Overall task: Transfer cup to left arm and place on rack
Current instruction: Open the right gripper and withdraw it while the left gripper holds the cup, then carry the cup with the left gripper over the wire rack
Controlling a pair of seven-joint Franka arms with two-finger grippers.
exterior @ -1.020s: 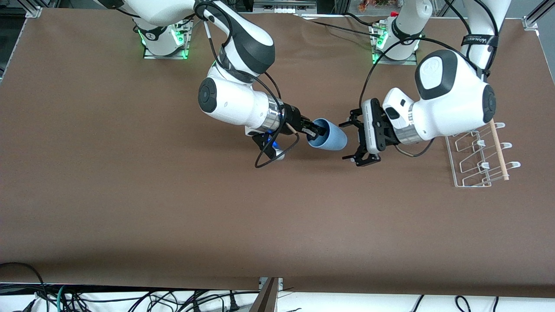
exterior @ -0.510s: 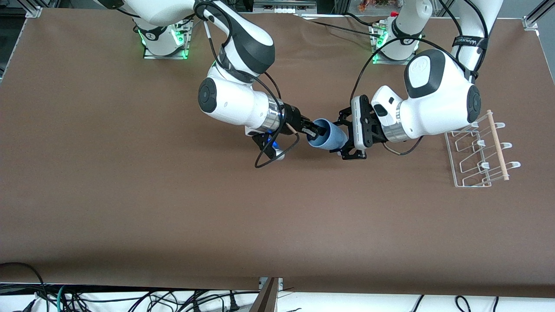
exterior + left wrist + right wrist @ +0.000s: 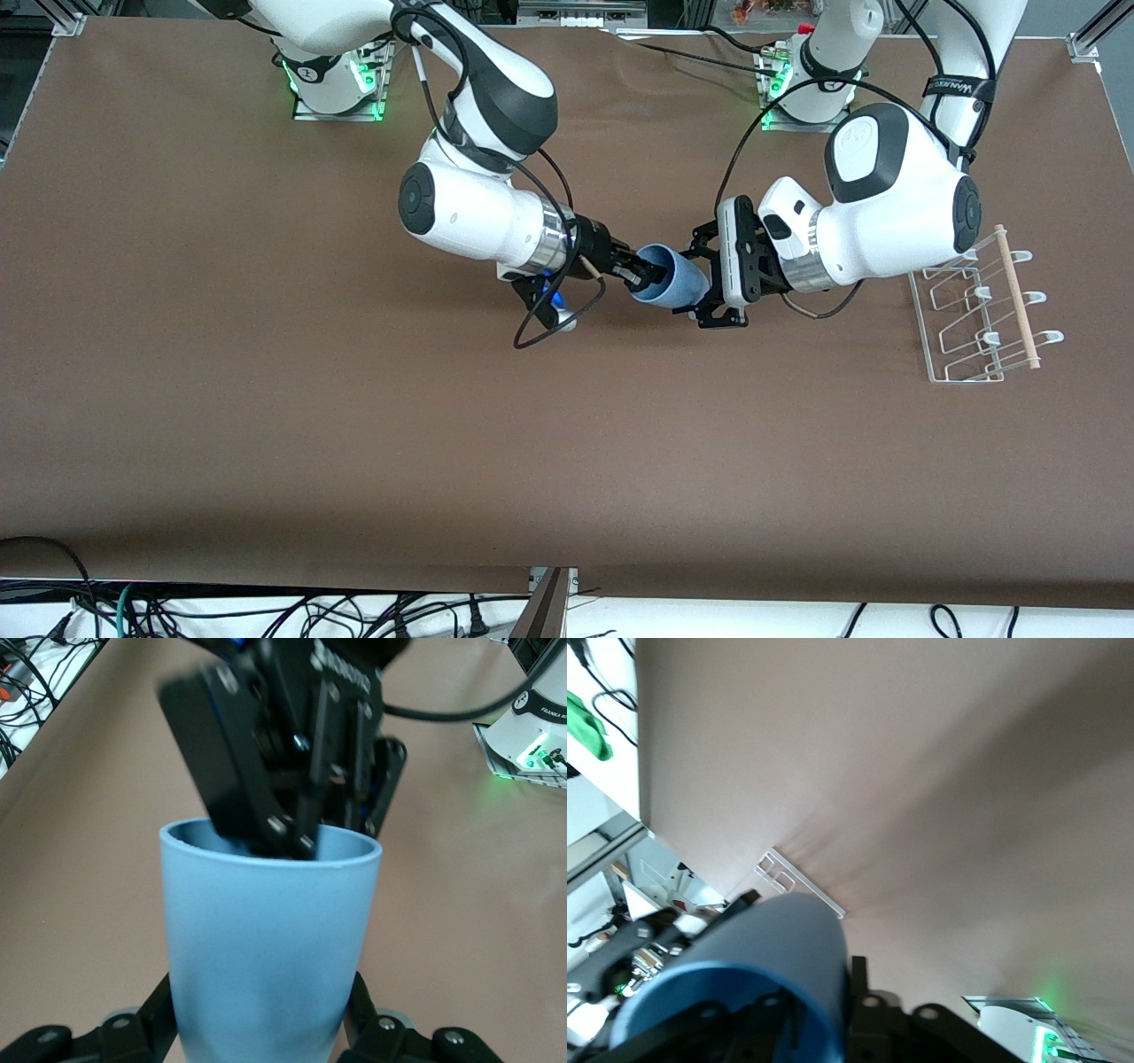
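Observation:
The light-blue cup [image 3: 675, 276] is held on its side in the air over the middle of the table, between the two arms. My right gripper [image 3: 640, 273] is opening to let go of its rim, with one finger inside the mouth and one outside. My left gripper [image 3: 704, 281] is round the cup's base end, its fingers against both sides. In the left wrist view the cup [image 3: 270, 939] fills the space between my fingers [image 3: 151, 1028], with the right gripper [image 3: 292, 771] at its rim. The right wrist view shows the cup [image 3: 771, 948] in its gripper [image 3: 819, 1010].
The wire rack [image 3: 974, 319] with its wooden dowel [image 3: 1017, 297] stands on the brown table [image 3: 354, 425] at the left arm's end, and shows faintly in the right wrist view [image 3: 799, 881]. A black cable loop [image 3: 549, 323] hangs under the right wrist.
My left gripper has moved from beside the cup's base to round it and then stayed still. The right arm has shifted slightly, now letting go of the rim.

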